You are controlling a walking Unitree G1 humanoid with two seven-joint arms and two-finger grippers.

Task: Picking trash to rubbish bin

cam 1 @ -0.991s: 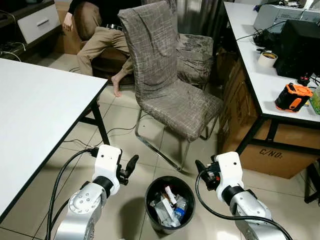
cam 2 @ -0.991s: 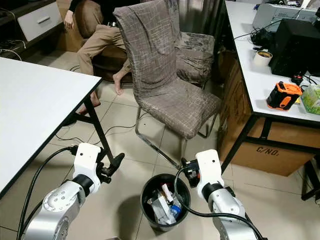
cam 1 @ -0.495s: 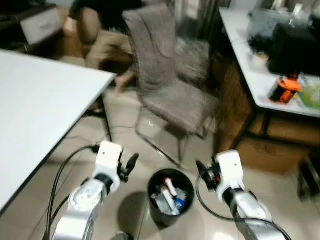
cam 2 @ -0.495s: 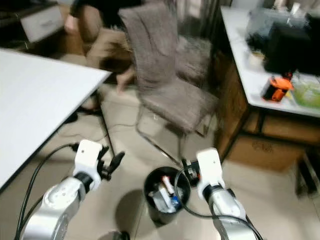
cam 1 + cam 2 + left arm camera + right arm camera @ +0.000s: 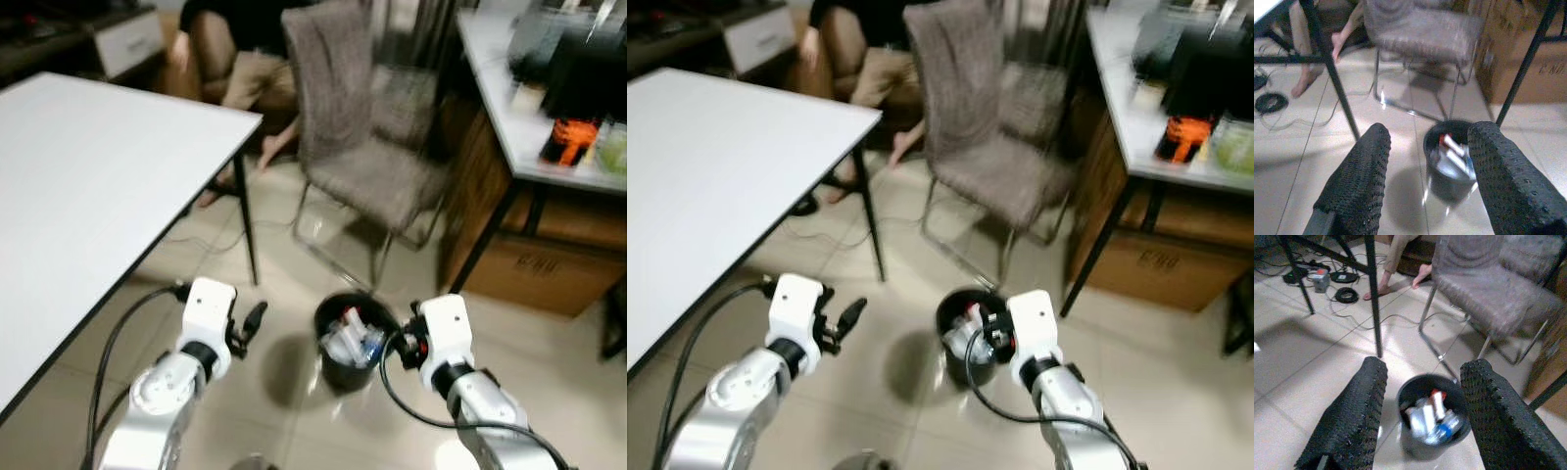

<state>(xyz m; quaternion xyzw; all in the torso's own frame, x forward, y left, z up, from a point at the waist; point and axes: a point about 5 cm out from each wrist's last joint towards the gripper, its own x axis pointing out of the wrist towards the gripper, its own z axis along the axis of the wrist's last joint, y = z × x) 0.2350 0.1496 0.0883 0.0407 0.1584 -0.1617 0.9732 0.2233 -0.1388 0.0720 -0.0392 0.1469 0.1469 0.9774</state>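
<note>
A black rubbish bin (image 5: 354, 336) stands on the tiled floor between my two arms, with bottles and wrappers inside it (image 5: 1431, 418). My left gripper (image 5: 253, 319) hangs to the bin's left, open, nothing between its fingers (image 5: 1359, 176). My right gripper (image 5: 404, 343) hangs well above and away from the bin, open as well, and its fingers (image 5: 1352, 416) frame the bin from above with nothing held.
A white table (image 5: 88, 176) with black legs stands on my left. A grey fabric chair (image 5: 367, 137) is just beyond the bin. A person's legs (image 5: 245, 88) show behind the chair. A desk with devices (image 5: 549, 88) and a cardboard box (image 5: 534, 274) are at the right. Cables lie on the floor (image 5: 1337, 289).
The whole view has shifted and pulled back, so the camera has moved; the bin now sits farther from me. Both grippers stay open and empty.
</note>
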